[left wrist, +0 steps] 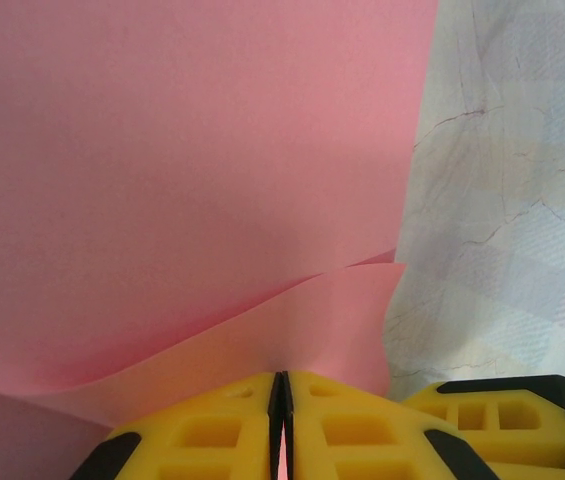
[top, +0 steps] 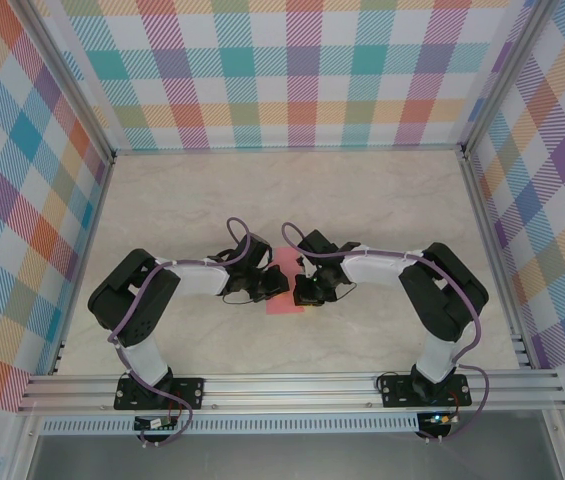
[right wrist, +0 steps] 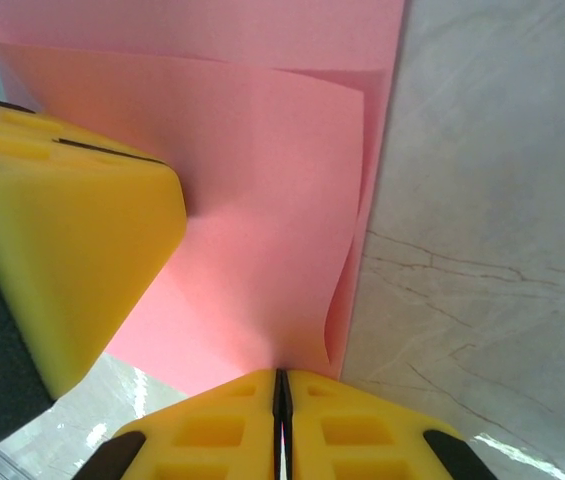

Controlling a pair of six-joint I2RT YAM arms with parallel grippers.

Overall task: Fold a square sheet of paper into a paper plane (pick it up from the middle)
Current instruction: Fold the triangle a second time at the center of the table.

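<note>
The salmon-pink square sheet of paper (top: 282, 293) lies on the marble table between my two arms, doubled over on itself. In the left wrist view the sheet (left wrist: 182, 170) curves in two layers, and my left gripper (left wrist: 281, 385) is part open at its near edge. From the right wrist the folded sheet (right wrist: 262, 200) runs away from my right gripper (right wrist: 282, 380), which is shut on the paper's edge. The left gripper's yellow finger (right wrist: 62, 250) shows at the left there, touching the paper. From above, both grippers (top: 262, 285) (top: 307, 288) meet over the sheet.
The marble tabletop (top: 292, 190) stretches beyond the arms to checkered walls (top: 292, 70). An aluminium rail (top: 292, 385) runs along the near edge at the arm bases.
</note>
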